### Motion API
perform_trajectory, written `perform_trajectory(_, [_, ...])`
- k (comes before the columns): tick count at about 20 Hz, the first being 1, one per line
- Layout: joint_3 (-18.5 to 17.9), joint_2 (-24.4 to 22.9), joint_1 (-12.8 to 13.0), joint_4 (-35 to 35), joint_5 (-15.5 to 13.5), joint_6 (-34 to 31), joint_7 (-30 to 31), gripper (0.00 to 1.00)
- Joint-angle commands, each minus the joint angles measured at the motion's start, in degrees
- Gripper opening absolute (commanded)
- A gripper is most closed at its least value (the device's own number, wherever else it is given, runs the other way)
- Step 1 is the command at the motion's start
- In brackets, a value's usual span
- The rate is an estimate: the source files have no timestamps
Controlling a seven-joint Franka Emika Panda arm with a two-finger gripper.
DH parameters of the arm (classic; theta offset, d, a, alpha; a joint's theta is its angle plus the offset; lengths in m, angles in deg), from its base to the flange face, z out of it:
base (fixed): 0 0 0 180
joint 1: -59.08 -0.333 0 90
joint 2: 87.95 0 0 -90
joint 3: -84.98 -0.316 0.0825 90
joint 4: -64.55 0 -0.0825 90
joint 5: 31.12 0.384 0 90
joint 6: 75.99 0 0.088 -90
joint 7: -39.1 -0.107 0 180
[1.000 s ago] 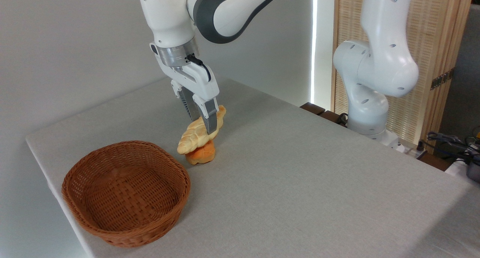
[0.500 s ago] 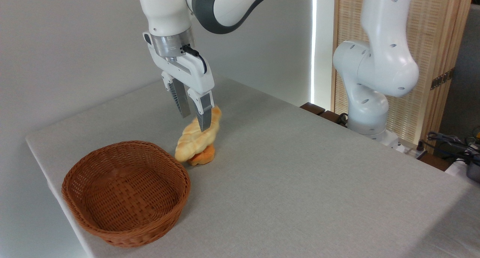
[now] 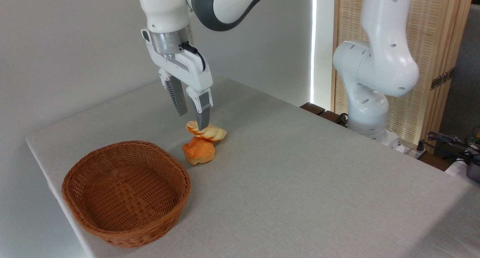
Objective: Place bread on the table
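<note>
Braided loaf [image 3: 208, 131] has dropped from the fingers onto the bench [image 3: 300, 175].
Gripper [image 3: 191, 117] hangs open above; loaf leans against the orange bun [image 3: 198, 153].

The grey-clothed counter [image 3: 300, 175] carries a wicker basket [image 3: 126, 192] at its near-left corner, an orange bun [image 3: 198, 152] just beyond it, and the bread [image 3: 210, 132] behind the bun.

White arm [image 3: 378, 63], grey joints, black cable [image 3: 193, 53].
</note>
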Motion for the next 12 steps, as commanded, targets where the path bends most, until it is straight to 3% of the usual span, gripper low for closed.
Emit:
perform_trajectory(1, [-4.62,-0.11,-0.04,-3.97,0.8,-0.6,-2.9,1.0])
perform_trajectory(5, [-6.3,0.41,-0.04,-6.17,1.41,-0.6,-3.35,1.0])
perform_trajectory(7, [-6.04,0.59,-0.04,-6.34,6.67,-0.6,-3.35,1.0])
perform_trajectory(12, [-7.18,1.82,-0.04,-7.22,7.04,-0.34,-2.91,1.0])
